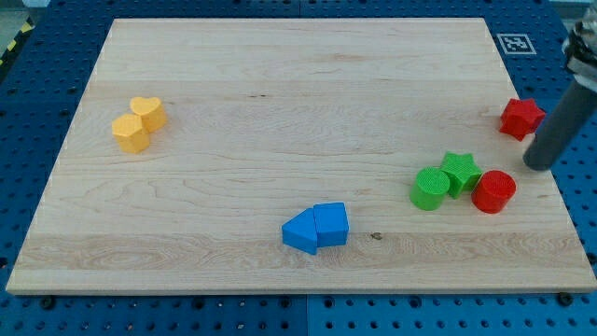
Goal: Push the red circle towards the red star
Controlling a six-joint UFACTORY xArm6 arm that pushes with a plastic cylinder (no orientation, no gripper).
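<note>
The red circle (493,191) lies on the wooden board at the view's lower right, touching the green star (460,173). The red star (520,118) lies near the board's right edge, above the red circle. My tip (535,165) is at the end of the dark rod coming in from the view's right. It stands between the two red blocks, just above and to the right of the red circle and below the red star, apart from both.
A green circle (430,188) touches the green star's left side. Two blue blocks (315,227) sit together at the bottom centre. A yellow heart (147,112) and a yellow hexagon (131,133) sit at the left. The board's right edge (550,177) is close.
</note>
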